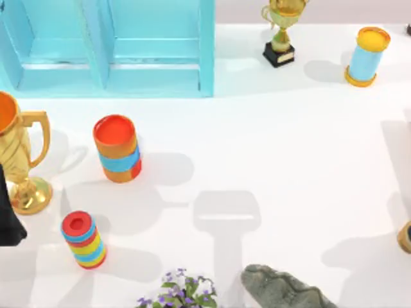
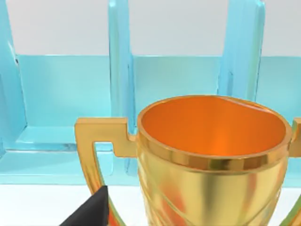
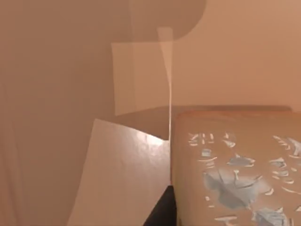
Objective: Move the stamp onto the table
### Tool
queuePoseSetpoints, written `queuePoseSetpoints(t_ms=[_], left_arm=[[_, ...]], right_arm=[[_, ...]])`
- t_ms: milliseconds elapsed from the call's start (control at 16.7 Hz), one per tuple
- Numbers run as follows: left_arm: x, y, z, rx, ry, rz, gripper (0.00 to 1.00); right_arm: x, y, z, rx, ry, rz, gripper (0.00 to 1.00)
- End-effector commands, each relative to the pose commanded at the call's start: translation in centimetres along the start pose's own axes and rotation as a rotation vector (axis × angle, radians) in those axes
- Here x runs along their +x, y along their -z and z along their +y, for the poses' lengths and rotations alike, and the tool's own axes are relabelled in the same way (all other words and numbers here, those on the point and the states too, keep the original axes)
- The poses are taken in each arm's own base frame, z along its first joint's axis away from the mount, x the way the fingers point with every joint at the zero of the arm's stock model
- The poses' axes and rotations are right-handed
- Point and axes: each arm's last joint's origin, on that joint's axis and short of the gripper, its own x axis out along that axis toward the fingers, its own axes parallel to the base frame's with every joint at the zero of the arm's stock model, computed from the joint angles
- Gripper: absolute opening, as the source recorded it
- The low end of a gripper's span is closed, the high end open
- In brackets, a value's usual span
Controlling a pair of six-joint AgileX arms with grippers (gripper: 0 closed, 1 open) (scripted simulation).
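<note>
The stamp (image 3: 235, 165) sits close to the right wrist camera, a pale mark on its tan face, just beside the dark right claw (image 3: 162, 213); whether that claw is open or closed cannot be told. At the left edge of the table (image 1: 289, 147), the left claw (image 2: 88, 213), its state likewise unclear, hangs by a gold trophy (image 2: 211, 160), with the blue shelf (image 2: 66, 94) behind.

Simulated tabletop: plain white table (image 1: 289, 147)
</note>
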Motion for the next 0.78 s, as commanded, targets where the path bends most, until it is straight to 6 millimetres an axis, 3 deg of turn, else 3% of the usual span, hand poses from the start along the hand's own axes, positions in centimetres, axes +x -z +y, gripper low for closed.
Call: queuePoseSetpoints(t_ms=[180,360,540,780], left_arm=[[0.0,0.0,0.0,0.000,0.000,0.000,1.00],[0.0,0.0,0.0,0.000,0.000,0.000,1.00],[0.0,0.0,0.0,0.000,0.000,0.000,1.00],[0.0,0.0,0.0,0.000,0.000,0.000,1.00]], right_arm=[[-2.6,-1.7,0.3,0.101,-0.002,-0.054,0.00],[-6.8,-3.3,2.4,0.182,0.001,-0.116,0.00],[-10.7,-3.4,6.9,0.162,-0.016,-0.119,0.00],[-14.0,-0.9,13.3,0.029,-0.007,-0.055,0.00]])
